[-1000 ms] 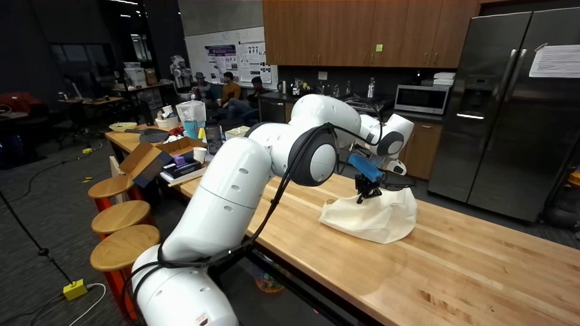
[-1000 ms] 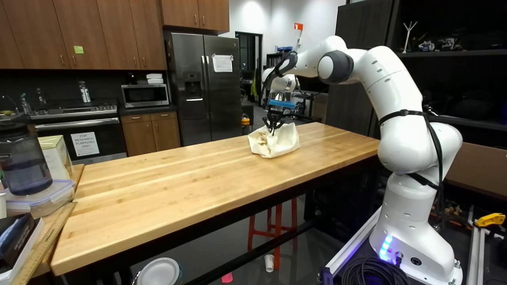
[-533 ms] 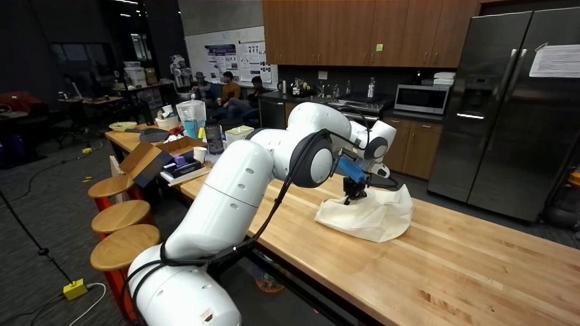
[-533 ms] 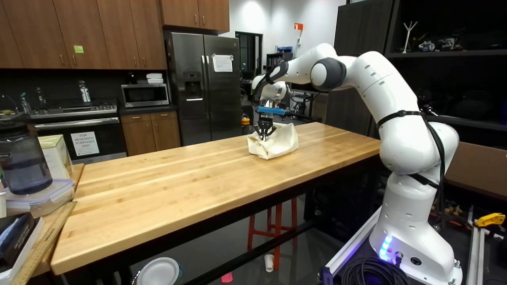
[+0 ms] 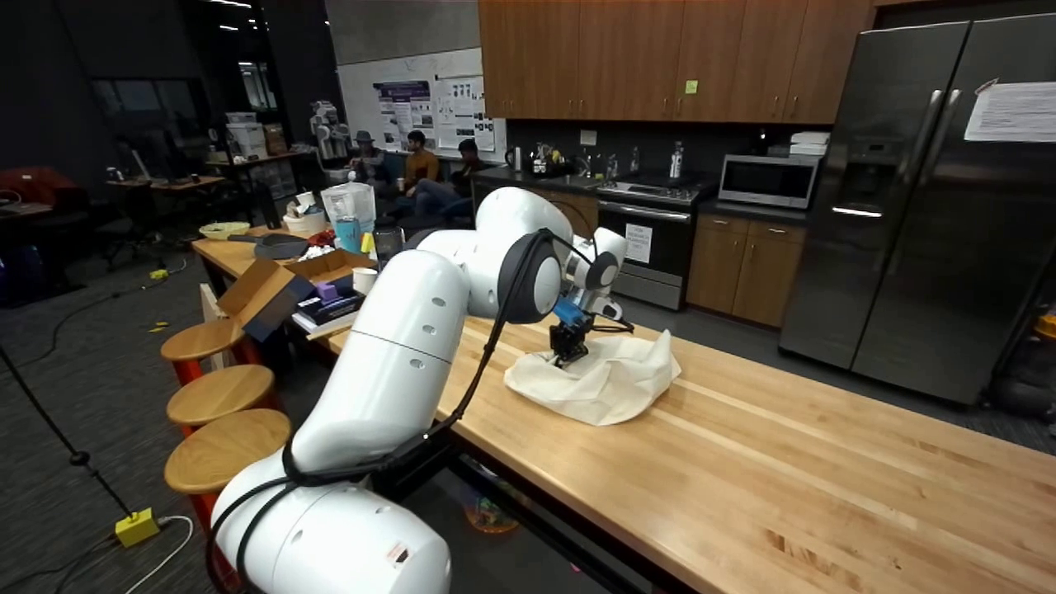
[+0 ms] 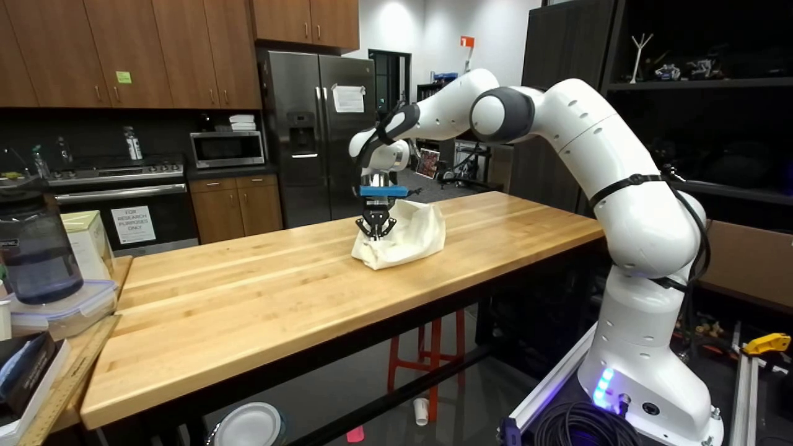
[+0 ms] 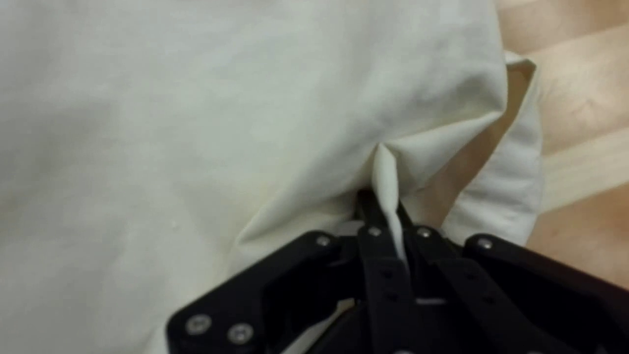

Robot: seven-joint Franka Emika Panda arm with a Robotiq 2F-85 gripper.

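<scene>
The gripper (image 7: 387, 209) is clamped on the cream fabric (image 7: 196, 123): in the wrist view a narrow ridge of it stands between the two black fingers (image 7: 374, 248), which press together with only that fold between them. Fabric this limp offers no stiff edge, so a pinched fold is probably the easiest hold to get, and the gripper's downward pose suits nipping something so low.

The rest of it lies crumpled on the wooden table (image 6: 260, 291), which seems to bear most of its weight. In an exterior view it sits towards the far edge and right of the middle, its far right part rising in a loose peak. To the right in the wrist view a narrow band (image 7: 511, 196) curves away with a gap beside it; it might be a strap or a hem, and the close, blurred view does not settle which.

A black strap (image 6: 635, 179) circles the arm (image 6: 613, 148), presumably so that the cables (image 5: 499, 326) do not snag.

A sheet (image 6: 132, 224) on the oven (image 6: 176, 214) reads "FOR RESEARCH PURPOSES ONLY", likely to discourage cooking. The paper (image 6: 349, 99) on the refrigerator (image 6: 347, 167) and the far posters (image 5: 406, 115) carry print too small to read.
</scene>
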